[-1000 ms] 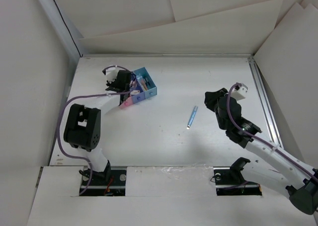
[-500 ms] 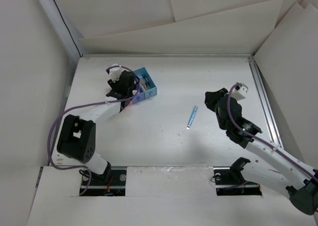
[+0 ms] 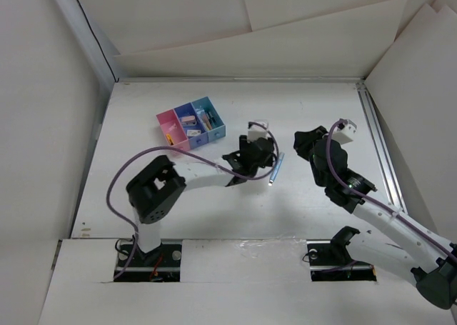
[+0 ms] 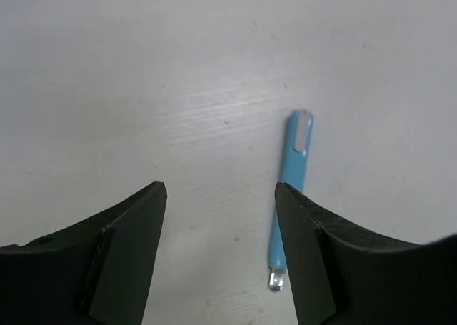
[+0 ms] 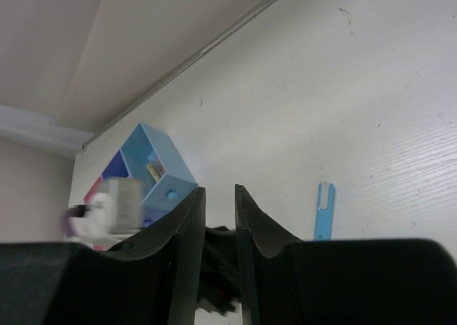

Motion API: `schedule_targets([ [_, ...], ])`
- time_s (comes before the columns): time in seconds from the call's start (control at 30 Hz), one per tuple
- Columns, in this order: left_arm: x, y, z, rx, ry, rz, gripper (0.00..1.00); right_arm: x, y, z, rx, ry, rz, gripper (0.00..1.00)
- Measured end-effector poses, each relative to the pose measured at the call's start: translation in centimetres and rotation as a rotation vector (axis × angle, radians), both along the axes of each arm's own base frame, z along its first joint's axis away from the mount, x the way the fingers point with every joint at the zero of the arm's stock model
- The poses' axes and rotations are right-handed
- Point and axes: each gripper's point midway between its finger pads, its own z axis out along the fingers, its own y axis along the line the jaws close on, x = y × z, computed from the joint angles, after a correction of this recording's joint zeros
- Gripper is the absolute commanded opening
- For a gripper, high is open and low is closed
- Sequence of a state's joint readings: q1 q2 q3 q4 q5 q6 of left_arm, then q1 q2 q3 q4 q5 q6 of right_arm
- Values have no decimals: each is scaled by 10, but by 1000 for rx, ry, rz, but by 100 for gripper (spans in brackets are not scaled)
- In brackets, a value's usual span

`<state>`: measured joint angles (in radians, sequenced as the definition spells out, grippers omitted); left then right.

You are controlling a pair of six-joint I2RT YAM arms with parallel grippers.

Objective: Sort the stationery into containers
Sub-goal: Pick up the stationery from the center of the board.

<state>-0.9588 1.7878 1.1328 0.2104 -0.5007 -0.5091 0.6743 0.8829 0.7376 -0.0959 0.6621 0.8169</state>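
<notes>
Pen point(image 4: 294, 189) beside left gripper point(image 4: 220, 191); possibly touching

Bright, even light, soft shadows; the blue pen point(image 4: 294, 175) sharp, right wrist view's lower left motion-blurred.

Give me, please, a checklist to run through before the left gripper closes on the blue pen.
1. Left gripper open and empty: ok.
2. Blue pen centred between its fingers: not ok, it lies close by one finger.
3. Pen lying free on the table, nothing on it: ok.
4. Right gripper apart from the pen: ok.
5. Room left in the containers: cannot tell.
</notes>
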Motion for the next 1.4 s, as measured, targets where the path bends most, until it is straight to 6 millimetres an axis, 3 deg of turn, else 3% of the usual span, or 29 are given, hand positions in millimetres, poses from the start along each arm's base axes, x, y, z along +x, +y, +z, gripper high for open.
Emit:
schedule_targets([
  [0.1, -22, -35, -35, 67, 49, -89, 66, 0, -2, 1, -3, -2, -7, 36],
  [0.2, -32, -53, -58, 103, 91, -146, 67, -1, -5, 3, -1, -11, -18, 38],
  [0.37, -29, -69, -71, 112, 117, -194, 68, -5, -9, 13, 18, -39, -27, 38],
  [0.6, -21, -86, -80, 125, 113, -226, 51, -5, -11, 15, 19, -43, -35, 38],
  [0.7, -21, -90, -81, 133, 104, -233, 36, -4, -11, 13, 16, -39, -35, 38],
  [0.9, -19, -93, -84, 177, 76, -213, 11, -3, -10, 11, 12, -34, -35, 38],
  [1.07, -21, -89, -84, 193, 53, -184, 5, -3, -10, 11, 12, -34, -35, 38],
  [1.27, -29, -55, -82, 235, 62, -135, 4, -5, -13, 15, 25, -44, -44, 43],
  [1.4, -20, -21, -71, 214, 79, -68, 2, -8, -17, 19, 42, -59, -57, 45],
])
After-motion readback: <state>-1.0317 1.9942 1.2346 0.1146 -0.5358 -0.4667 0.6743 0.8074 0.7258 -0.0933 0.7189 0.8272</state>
